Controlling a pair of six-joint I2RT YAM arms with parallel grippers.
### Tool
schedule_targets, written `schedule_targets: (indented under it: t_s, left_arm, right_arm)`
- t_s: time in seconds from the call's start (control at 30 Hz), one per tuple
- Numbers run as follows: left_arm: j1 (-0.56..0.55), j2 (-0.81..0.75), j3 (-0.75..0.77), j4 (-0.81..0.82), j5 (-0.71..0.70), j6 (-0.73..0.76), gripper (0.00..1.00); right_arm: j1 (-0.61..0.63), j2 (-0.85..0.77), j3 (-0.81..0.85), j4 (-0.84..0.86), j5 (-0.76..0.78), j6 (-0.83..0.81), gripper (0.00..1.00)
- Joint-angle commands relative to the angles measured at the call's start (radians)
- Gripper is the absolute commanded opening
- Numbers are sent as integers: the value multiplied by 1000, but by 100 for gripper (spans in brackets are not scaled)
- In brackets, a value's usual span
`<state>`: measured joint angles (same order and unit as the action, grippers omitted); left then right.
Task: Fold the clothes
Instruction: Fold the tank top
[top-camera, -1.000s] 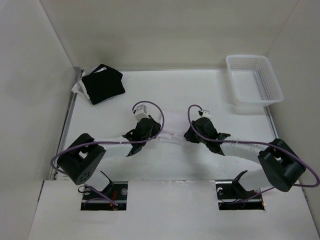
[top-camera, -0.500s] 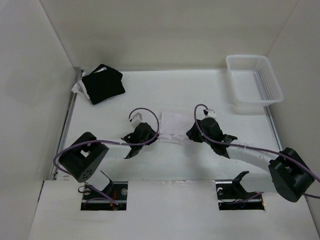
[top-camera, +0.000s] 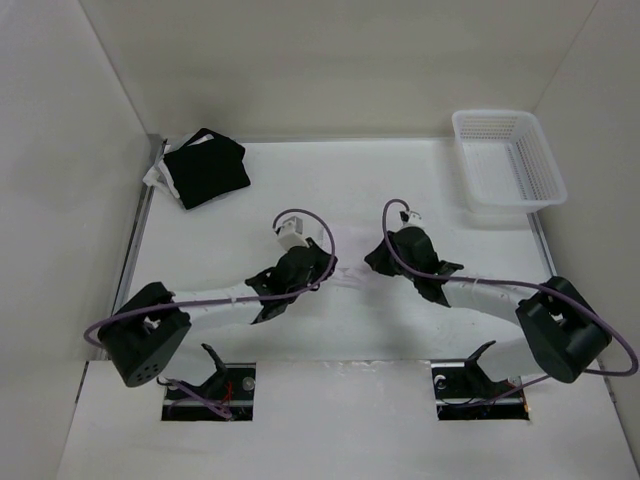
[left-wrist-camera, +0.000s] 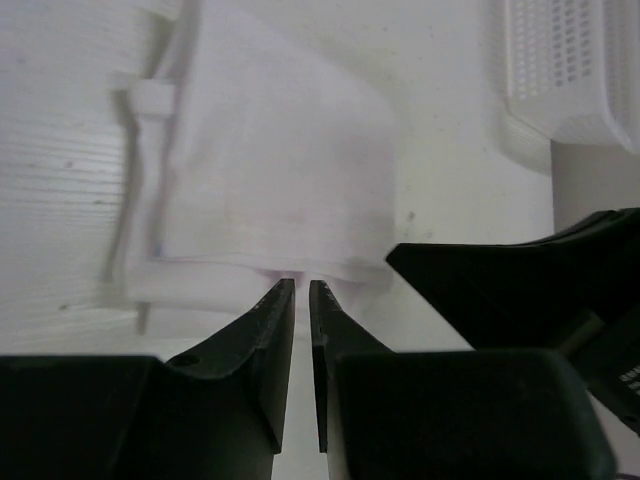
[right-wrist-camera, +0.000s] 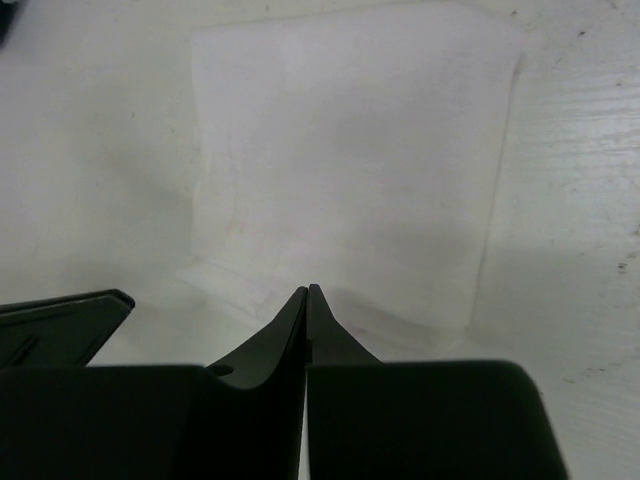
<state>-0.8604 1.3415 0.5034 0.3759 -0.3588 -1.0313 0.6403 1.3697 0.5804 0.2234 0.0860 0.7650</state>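
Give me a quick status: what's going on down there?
Right gripper shut above white garment, near edge. Left gripper nearly closed at its edge, grip unclear. Black garment and basket off aside.

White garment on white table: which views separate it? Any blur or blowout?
Top external: white garment nearly vanishes against the table, low contrast. Left wrist: its folds show through soft shadows; basket pale; near fingers dark, blurred. Right wrist: garment edges faint, washed out.
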Motion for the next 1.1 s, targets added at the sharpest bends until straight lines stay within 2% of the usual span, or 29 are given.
schedule_targets:
  t_s: [0.0,0.2,0.37,0.63,0.83,1.07]
  left_arm:
    - [-21,82,84,55,-29,43,11]
    - [42,263,61,178,21,25,11]
    - [53,280,-17,230,43,5,11]
    - [53,63,-138,221,38,19,18]
    - [71,-142,-151,78,-3,94,24]
    - [152,-252,-68,-150,-28,258,34]
  right_arm:
    - [-27,25,-14,162,-22,68,3]
    - [-67,43,-112,209,-20,117,4]
    - [-73,14,-165,206,-8,125,4]
    - [-86,-124,-162,120,1,105,9]
    - [-98,-323,-129,-16,12,37,25]
    - [-172,-466,-108,-105,113,-56,45]
